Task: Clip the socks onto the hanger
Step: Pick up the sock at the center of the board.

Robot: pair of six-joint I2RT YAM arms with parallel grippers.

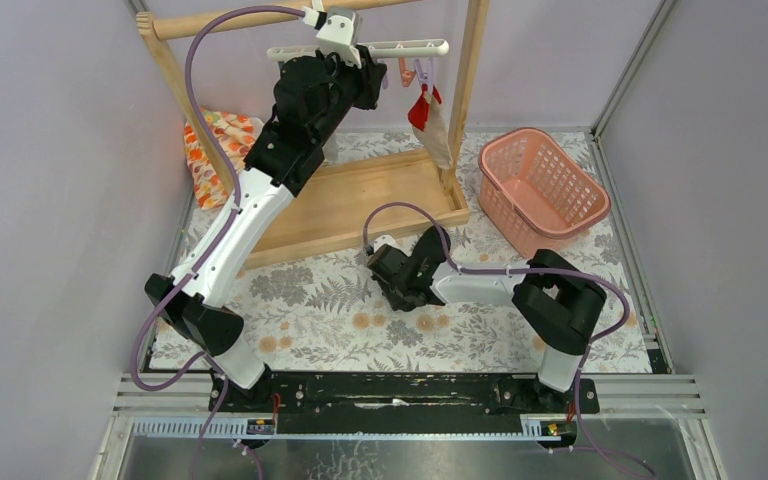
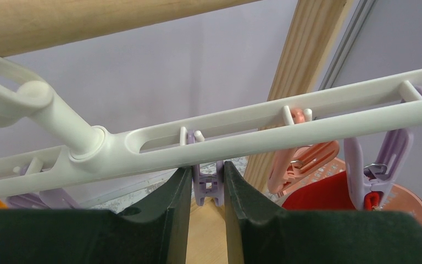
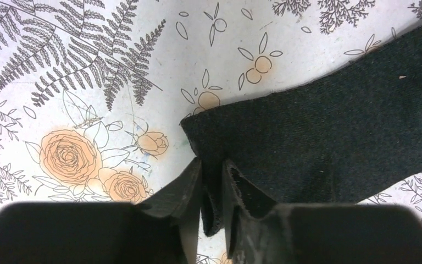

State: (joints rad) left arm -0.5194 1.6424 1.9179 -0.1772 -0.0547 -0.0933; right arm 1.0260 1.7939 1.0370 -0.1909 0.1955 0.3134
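Observation:
The white hanger point(image 1: 360, 48) hangs from the wooden rail at the top. Its bar point(image 2: 264, 129) crosses the left wrist view. My left gripper point(image 2: 207, 168) is raised under it, shut on a purple clip point(image 2: 209, 187). To the right, another purple clip point(image 2: 373, 165) holds the beige sock point(image 1: 438, 125) by its red end point(image 2: 318, 195), beside a free orange clip point(image 2: 302, 165). The black sock point(image 3: 318, 137) lies flat on the floral table cover. My right gripper point(image 3: 211, 170) is low on the table, pinching a fold at the sock's corner edge. In the top view the right gripper point(image 1: 380, 268) hides part of that sock.
The wooden rail frame point(image 1: 470, 90) and its flat base point(image 1: 360, 200) stand at the back. A pink basket point(image 1: 540, 190) sits at the back right. An orange-and-white flowered cloth point(image 1: 215, 150) lies behind the frame's left post. Grey walls close in both sides.

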